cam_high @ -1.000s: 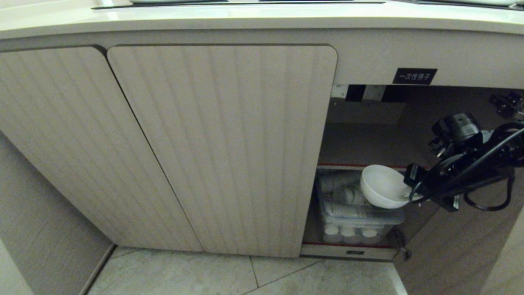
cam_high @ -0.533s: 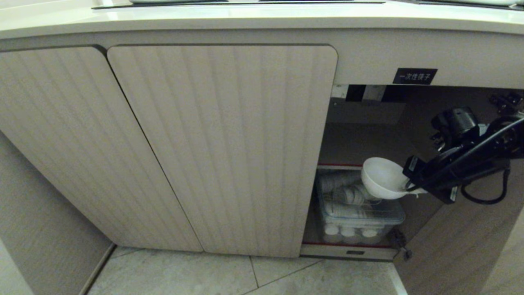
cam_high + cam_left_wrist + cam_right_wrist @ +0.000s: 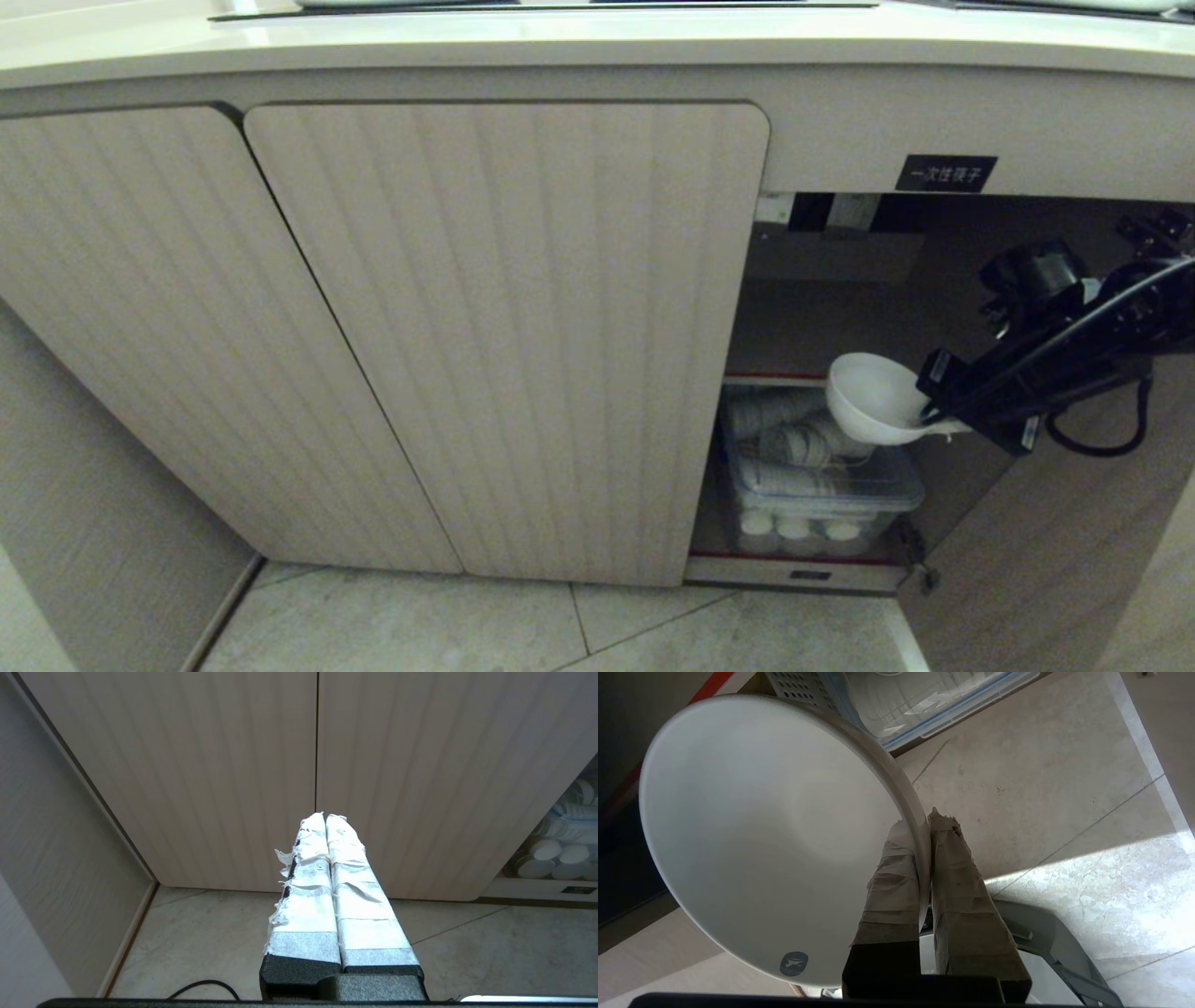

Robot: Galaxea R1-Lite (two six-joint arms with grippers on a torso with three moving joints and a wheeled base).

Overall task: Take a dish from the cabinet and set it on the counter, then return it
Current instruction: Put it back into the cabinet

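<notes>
While its taped fingers (image 3: 896, 872) pinch the rim between them, one inside the wall and one outside, the right gripper (image 3: 934, 425) grasps the dish (image 3: 873, 397), a plain white bowl held tilted in the air at the mouth of the open right-hand compartment of the cabinet (image 3: 504, 336). Seen from the head, the bowl hangs just left of the gripper, level with the red-edged shelf (image 3: 775, 377) and above a clear plastic bin (image 3: 822, 485) of stacked white cups on the lower level. A black label (image 3: 945, 174) with white characters sits on the panel over that opening, and two ribbed doors to the left are shut. Along the far top edge runs the cream table (image 3: 597, 42) with its dark glass panel. Pale floor tiles (image 3: 653, 625) lie nearest. Off to the left, the left gripper (image 3: 325, 817) is clenched empty, pointing at the closed doors.
</notes>
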